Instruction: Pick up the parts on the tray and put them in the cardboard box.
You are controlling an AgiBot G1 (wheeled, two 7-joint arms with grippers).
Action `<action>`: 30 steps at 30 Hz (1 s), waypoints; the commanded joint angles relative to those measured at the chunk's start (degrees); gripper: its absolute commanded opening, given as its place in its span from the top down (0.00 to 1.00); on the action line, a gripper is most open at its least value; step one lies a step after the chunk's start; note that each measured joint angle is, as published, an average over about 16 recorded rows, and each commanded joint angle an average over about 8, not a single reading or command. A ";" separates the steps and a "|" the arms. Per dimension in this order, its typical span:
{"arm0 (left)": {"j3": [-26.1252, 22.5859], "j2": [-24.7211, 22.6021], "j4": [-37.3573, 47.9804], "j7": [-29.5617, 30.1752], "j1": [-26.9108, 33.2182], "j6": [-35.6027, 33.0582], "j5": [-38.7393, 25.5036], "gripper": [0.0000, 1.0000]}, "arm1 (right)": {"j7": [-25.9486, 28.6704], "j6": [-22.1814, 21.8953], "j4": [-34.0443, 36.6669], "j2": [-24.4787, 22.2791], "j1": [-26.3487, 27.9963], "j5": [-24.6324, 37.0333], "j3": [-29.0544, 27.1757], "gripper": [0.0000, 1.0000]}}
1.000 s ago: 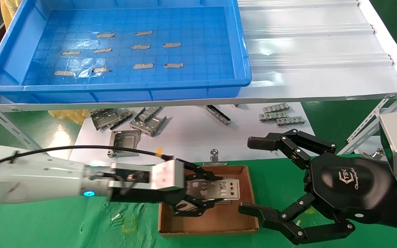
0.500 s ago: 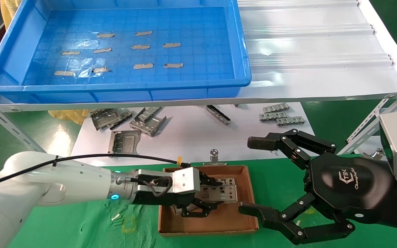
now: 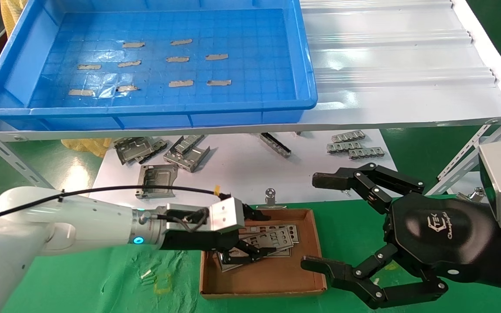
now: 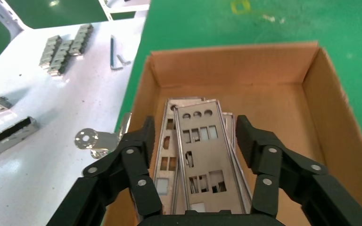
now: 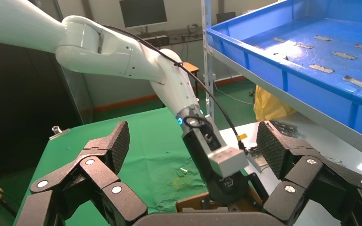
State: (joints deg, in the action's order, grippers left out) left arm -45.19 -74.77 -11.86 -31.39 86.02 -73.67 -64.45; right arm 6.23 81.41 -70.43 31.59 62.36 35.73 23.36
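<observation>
The blue tray (image 3: 146, 108) on the upper shelf holds only grey tape strips; it also shows in the right wrist view (image 5: 283, 70). The cardboard box (image 3: 263, 289) sits on the green cloth and holds a few silver plates (image 3: 276, 237) stacked flat. My left gripper (image 3: 261, 234) is low inside the box at its left end, open. In the left wrist view its fingers stand on either side of the top plate (image 4: 202, 146) with gaps, inside the box (image 4: 235, 61). My right gripper (image 3: 315, 221) hangs open and empty just right of the box.
Bent grey brackets (image 3: 187, 152) and small grey metal pieces (image 3: 352, 145) lie on the white sheet behind the box. A metal clip (image 3: 270, 195) sits at the box's far edge. The white corrugated panel (image 3: 398, 65) lies right of the tray.
My left gripper set the plate down on the stack in the box and let it go. The right arm has not moved.
</observation>
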 commanded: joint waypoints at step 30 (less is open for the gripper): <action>4.84 3.98 4.09 5.47 0.51 -14.78 8.38 0.00 | 0.00 -0.02 0.01 -0.01 -0.01 -0.01 -0.01 0.00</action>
State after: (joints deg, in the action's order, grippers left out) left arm -40.03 -70.35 -8.42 -25.50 86.24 -88.58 -55.80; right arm 6.22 81.40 -70.42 31.58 62.34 35.72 23.35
